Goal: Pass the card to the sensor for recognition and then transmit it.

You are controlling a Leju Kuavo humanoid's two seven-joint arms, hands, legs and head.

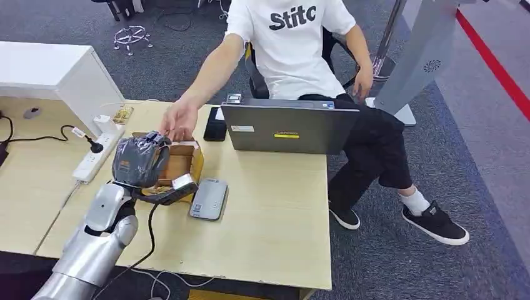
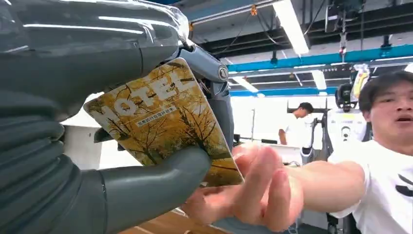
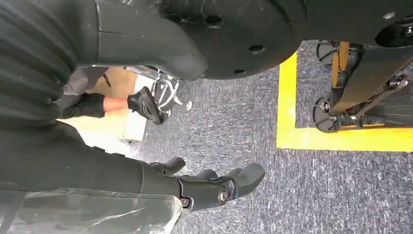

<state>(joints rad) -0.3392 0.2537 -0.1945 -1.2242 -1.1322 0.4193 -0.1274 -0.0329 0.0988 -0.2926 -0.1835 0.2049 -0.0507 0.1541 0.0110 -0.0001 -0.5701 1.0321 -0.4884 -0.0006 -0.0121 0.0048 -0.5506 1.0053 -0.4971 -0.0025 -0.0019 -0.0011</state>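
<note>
Left hand (image 1: pixel 139 161) holds a hotel card (image 2: pixel 163 122) up toward a seated person's reaching hand (image 1: pixel 178 120).

The card is a flat, glossy rectangle with rounded corners, printed with yellow autumn trees and pale lettering; the thick grey thumb (image 2: pixel 160 180) presses it against the darker fingers, and the person's fingertips are touching or nearly touching its lower edge. The hand, wrapped in clear crinkled plastic, sits above an open cardboard box (image 1: pixel 187 161) on the pale wooden table (image 1: pixel 275 219). Just beside the box lies a smooth silver-grey sensor (image 1: pixel 209 198) with rounded corners. A grey laptop (image 1: pixel 290 128) stands open nearby. The right hand (image 3: pixel 214 187) hangs over speckled grey carpet (image 3: pixel 234 126), fingers loosely curled and apart, holding nothing.
</note>
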